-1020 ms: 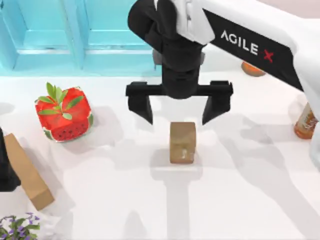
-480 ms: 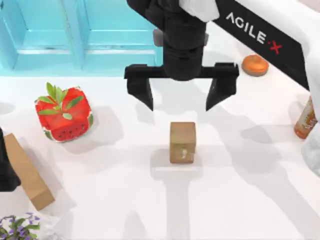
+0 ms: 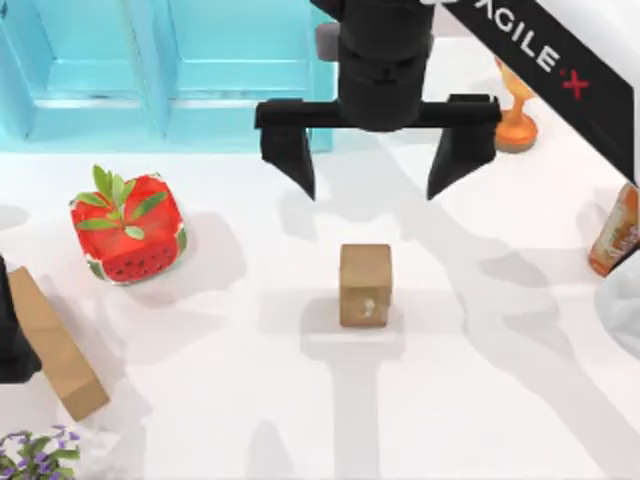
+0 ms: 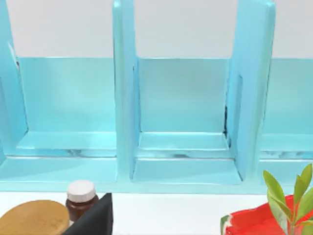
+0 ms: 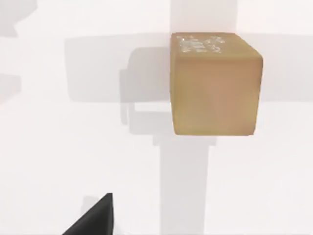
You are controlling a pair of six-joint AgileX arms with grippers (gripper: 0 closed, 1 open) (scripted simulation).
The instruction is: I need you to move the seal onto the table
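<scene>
The seal sits flat on the white tabletop, near the middle, standing free with nothing touching it, so we judge the move onto the tabletop to be done. Our right claw hangs above the far side of the tabletop, between the seal and the blue cabinet, with its two black fingers spread wide and empty; that wide gap makes sense to us as the stance of a claw that has let go and must not drag the block as it lifts. In the right wrist view the seal rests squarely on its base, its pale mark on the face turned toward the near edge, and a black fingertip shows well apart from it. Our left arm is parked at the left edge of the tabletop, beside the long tan box; we cannot tell how its claw stands. The watermelon cube lies well to the left of the seal, and an orange bottle stands at the right edge, both far enough off to pose no risk. What remains, as we judge it, is only to bring the right arm clear.
</scene>
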